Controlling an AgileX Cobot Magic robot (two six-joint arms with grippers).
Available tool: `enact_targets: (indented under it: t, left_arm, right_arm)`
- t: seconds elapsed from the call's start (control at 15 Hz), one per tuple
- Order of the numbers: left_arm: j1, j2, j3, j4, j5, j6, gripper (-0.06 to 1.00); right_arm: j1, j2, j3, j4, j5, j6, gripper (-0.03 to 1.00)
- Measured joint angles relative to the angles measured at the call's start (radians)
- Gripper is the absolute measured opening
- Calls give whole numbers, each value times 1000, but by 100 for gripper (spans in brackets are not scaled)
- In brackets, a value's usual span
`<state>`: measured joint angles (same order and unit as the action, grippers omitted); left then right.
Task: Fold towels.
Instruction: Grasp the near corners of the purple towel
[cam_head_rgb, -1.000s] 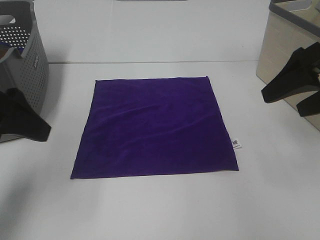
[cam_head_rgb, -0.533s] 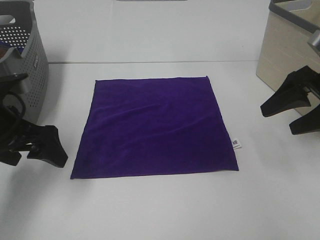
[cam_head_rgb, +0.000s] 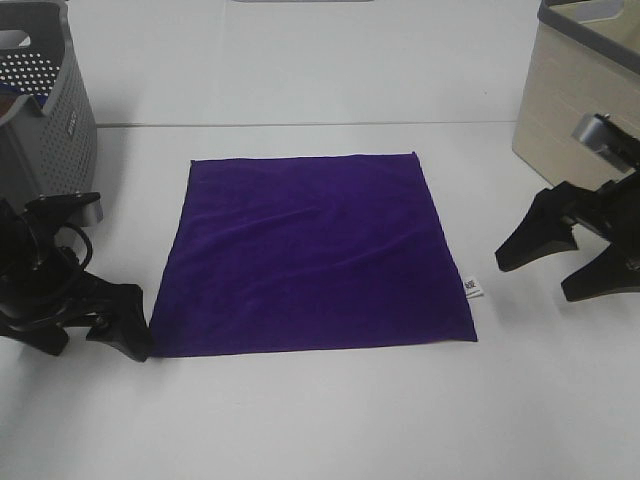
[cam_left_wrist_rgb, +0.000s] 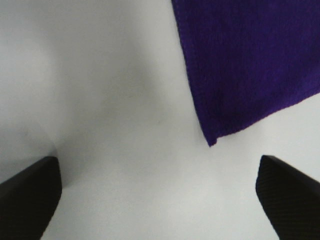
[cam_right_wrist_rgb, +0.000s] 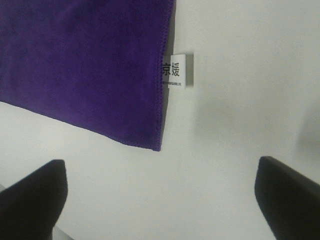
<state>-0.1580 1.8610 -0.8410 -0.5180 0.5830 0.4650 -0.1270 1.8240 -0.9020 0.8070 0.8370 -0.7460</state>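
Observation:
A deep purple square towel (cam_head_rgb: 310, 255) lies flat on the white table, with a small white tag (cam_head_rgb: 473, 287) at its right edge. My left gripper (cam_head_rgb: 85, 335) is open and empty, low beside the towel's near left corner (cam_left_wrist_rgb: 211, 142). My right gripper (cam_head_rgb: 560, 268) is open and empty, to the right of the tag. The right wrist view shows the towel's near right corner (cam_right_wrist_rgb: 156, 148) and the tag (cam_right_wrist_rgb: 177, 70) ahead of my spread fingertips (cam_right_wrist_rgb: 30, 200).
A grey perforated basket (cam_head_rgb: 45, 100) stands at the back left. A beige bin (cam_head_rgb: 570, 110) stands at the back right, close behind my right arm. The white table (cam_head_rgb: 320, 420) extends in front of the towel.
Both arms have come down and inward toward the towel. The left gripper moved right to the near left corner. The right gripper moved left and lower toward the tag. The towel has not moved.

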Motion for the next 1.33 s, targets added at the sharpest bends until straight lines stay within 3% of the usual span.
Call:
enact_targets:
  t: [0.13, 0.47, 0.67, 0.8, 1.13, 1.33]
  left_arm:
    - [0, 22, -12, -29, 2, 23, 99]
    - [8, 88, -32, -326, 6, 203, 99]
    - [71, 128, -43, -484, 94, 280, 98]
    - [93, 138, -43, -515, 128, 319, 98]
    - [94, 140, -43, -524, 126, 306, 98]
    - [136, 147, -43, -537, 158, 306, 98]
  right_arm:
    - [28, 78, -39, -21, -4, 0, 99]
    - [28, 196, -124, -7, 45, 0, 99]
    - [29, 198, -125, -6, 47, 0, 99]
    - [29, 198, -125, 0, 47, 0, 99]
    - [29, 199, -125, 11, 48, 10, 99]
    - [29, 199, -125, 12, 49, 11, 99]
